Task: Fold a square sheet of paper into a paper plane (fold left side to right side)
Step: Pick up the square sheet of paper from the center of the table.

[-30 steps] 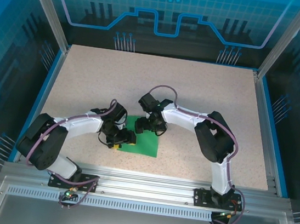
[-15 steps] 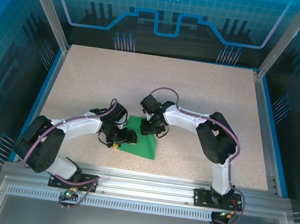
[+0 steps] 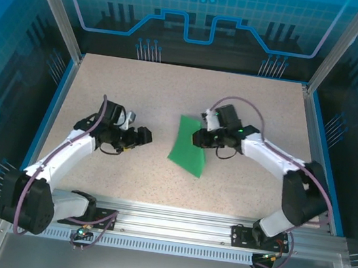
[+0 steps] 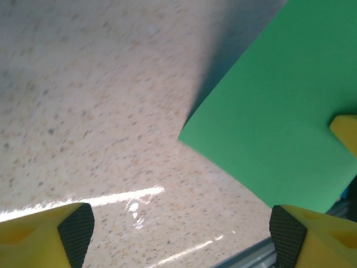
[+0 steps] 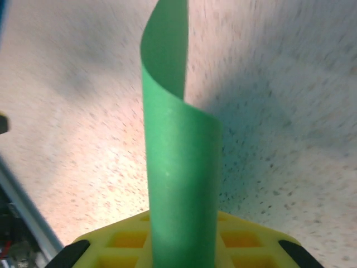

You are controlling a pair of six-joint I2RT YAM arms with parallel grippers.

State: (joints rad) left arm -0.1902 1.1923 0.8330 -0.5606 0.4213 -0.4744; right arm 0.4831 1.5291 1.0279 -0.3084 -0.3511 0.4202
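My right jaws are closed on the right edge of the sheet (image 3: 187,149) at the centre of the top view, holding it up off the tabletop (image 3: 126,87) — I judge so it can be turned and laid for the fold. The paper is thin, bright green and unmarked. In my right wrist view it curls limply, with no crease showing. My left jaws stand wide apart and empty — left of the sheet, not touching it.
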